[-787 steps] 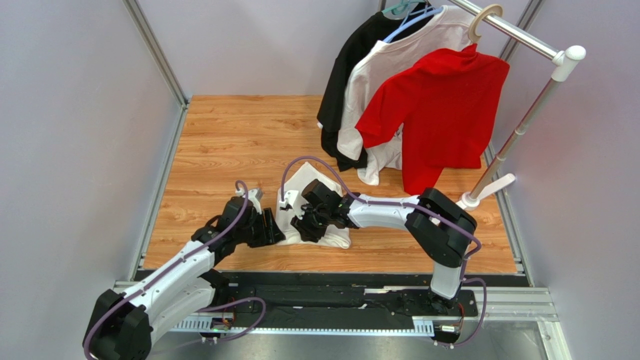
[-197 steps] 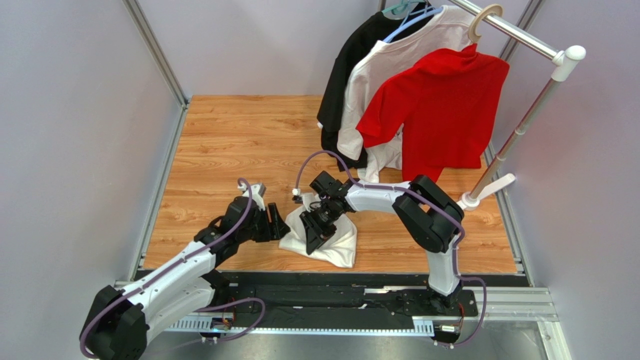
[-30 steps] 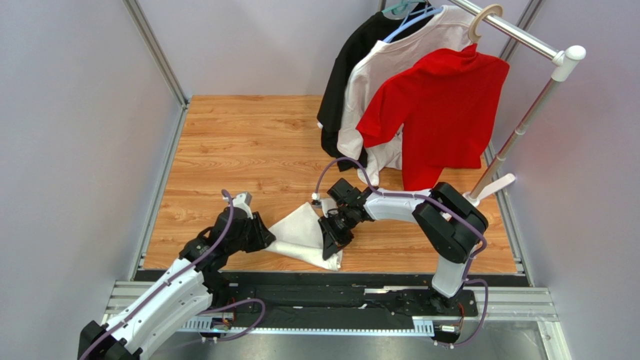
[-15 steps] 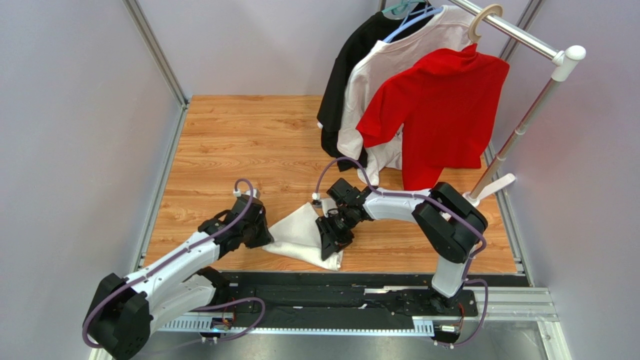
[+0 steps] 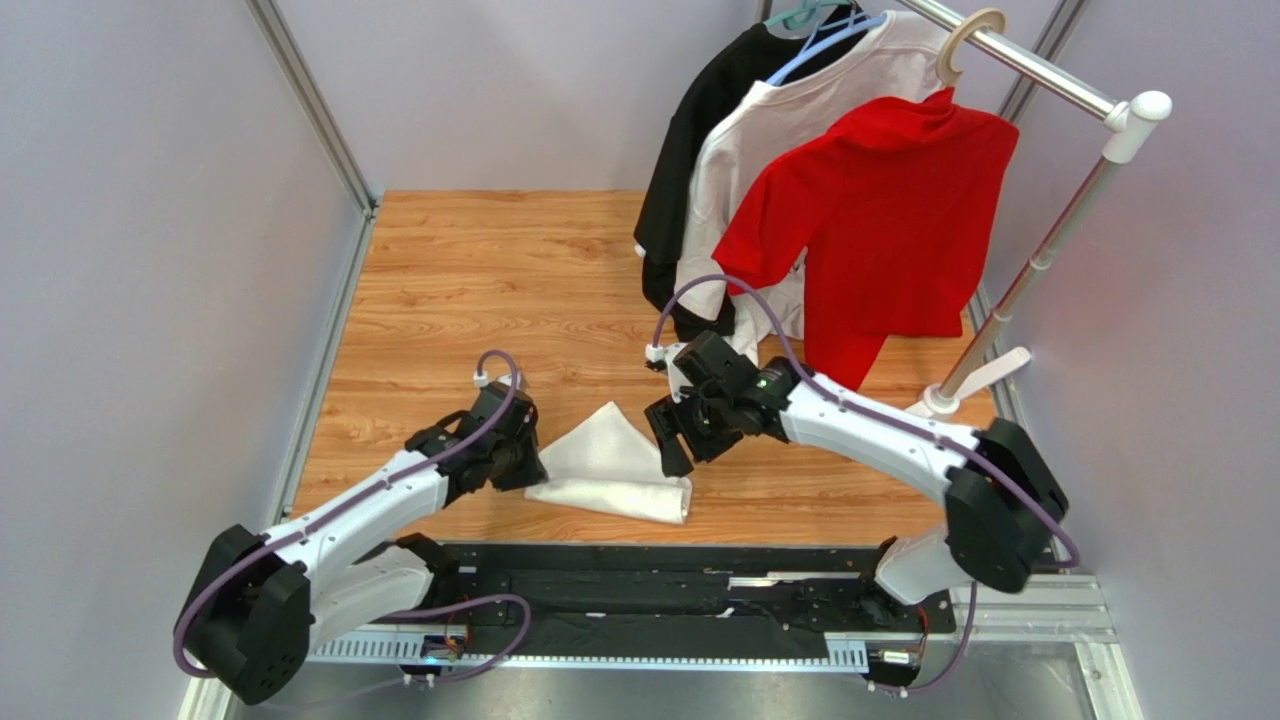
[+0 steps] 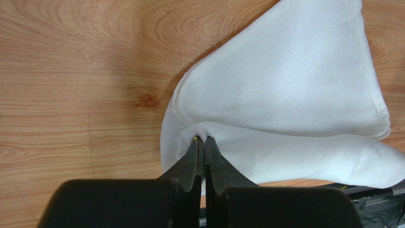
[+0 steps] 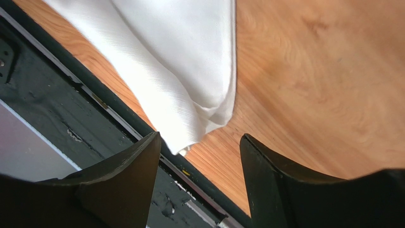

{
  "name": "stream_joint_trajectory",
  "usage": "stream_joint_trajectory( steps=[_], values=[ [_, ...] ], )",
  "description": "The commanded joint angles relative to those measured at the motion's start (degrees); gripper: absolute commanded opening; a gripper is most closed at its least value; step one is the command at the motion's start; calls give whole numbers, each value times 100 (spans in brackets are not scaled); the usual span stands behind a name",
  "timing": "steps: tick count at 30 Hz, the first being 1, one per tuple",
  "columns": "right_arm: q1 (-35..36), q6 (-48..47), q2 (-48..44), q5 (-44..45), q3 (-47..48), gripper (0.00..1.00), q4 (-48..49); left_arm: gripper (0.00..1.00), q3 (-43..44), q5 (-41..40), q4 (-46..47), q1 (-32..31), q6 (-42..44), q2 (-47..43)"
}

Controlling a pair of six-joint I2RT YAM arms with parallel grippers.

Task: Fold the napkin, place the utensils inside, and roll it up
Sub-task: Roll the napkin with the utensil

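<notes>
The white napkin (image 5: 613, 462) lies folded on the wooden table near the front edge. My left gripper (image 5: 529, 467) is at its left end, and in the left wrist view it (image 6: 202, 139) is shut on a pinched ridge of the napkin (image 6: 285, 85). My right gripper (image 5: 672, 437) hovers over the cloth's right end. In the right wrist view it (image 7: 199, 137) is open with nothing between its fingers, and the napkin's (image 7: 157, 57) corner lies below, apart from them. The utensils are out of view.
A clothes rack (image 5: 1052, 240) stands at the back right with a black, a white (image 5: 751, 165) and a red shirt (image 5: 887, 225). The black base rail (image 5: 676, 588) runs just past the table's front edge. Grey walls close off both sides.
My left gripper has shut on the napkin's left end. My right gripper has opened, let go of the right end and risen away toward the back.
</notes>
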Motion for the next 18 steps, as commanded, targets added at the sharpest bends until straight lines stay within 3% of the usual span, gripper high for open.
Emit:
stream_joint_trajectory(
  steps=[1, 5, 10, 18],
  values=[
    [855, -705, -737, 1450, -103, 66, 947, 0, 123, -194, -231, 19, 309, 220],
    [1892, -1338, -756, 2068, -534, 66, 2325, 0, 167, -176, -222, 19, 336, 308],
    [2535, -2016, -344, 2560, -956, 65, 3637, 0, 193, -124, -214, 28, 371, 352],
    [2993, -2483, 562, 2684, -869, 62, 4052, 0, 281, -97, -205, 19, 398, 502]
  ],
)
